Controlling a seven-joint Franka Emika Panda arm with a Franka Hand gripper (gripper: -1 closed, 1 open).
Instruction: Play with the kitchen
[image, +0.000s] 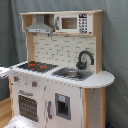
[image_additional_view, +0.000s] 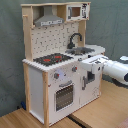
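Kitchen (image_additional_view: 60, 65) upright at frame centre in both exterior views, on wood floor (image_additional_view: 30, 120), grey curtain (image_additional_view: 107, 25) behind, white arm (image_additional_view: 117, 72) at 3 o'clock in second exterior view, gripper (image_additional_view: 90, 64) in the air in front of kitchen near worktop height, finger opening cannot be told, hob (image_additional_view: 52, 59) and sink (image_additional_view: 82, 50) on worktop.

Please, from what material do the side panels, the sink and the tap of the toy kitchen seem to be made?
Side panels: probably light wood or plywood, matt, pale tan. Sink: looks like grey metal or metal-look plastic, slightly shiny. Tap: black, smooth, likely plastic or painted wood.
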